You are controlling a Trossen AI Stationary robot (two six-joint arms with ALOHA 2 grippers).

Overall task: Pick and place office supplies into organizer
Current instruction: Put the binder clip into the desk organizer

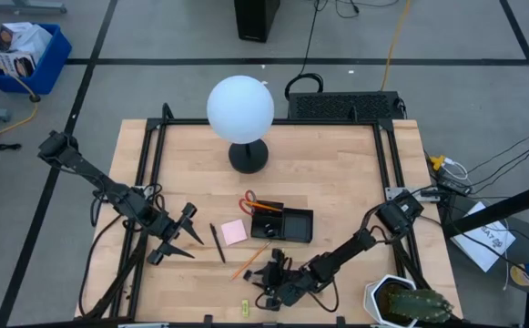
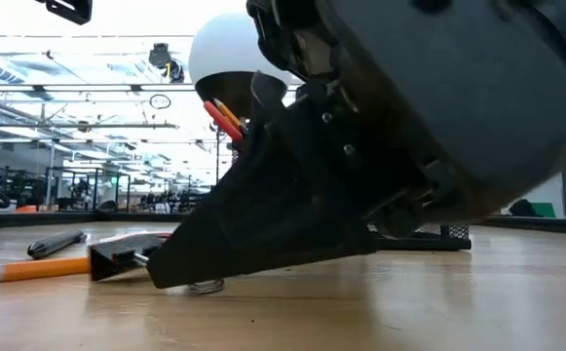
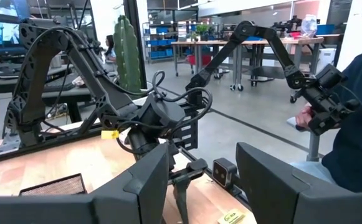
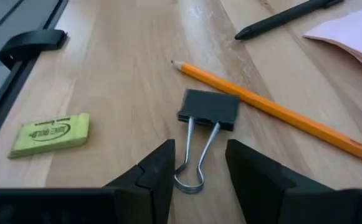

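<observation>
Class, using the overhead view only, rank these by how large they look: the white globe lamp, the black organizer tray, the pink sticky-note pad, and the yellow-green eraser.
1. White globe lamp, though it stands nearer the overhead camera, which enlarges it.
2. Black organizer tray.
3. Pink sticky-note pad.
4. Yellow-green eraser, smallest by far.

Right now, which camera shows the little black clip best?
The right wrist view: the clip lies beside the pencil, wire handles between the open end effector fingers. Low view shows only its wire loop; the others hide it.
</observation>
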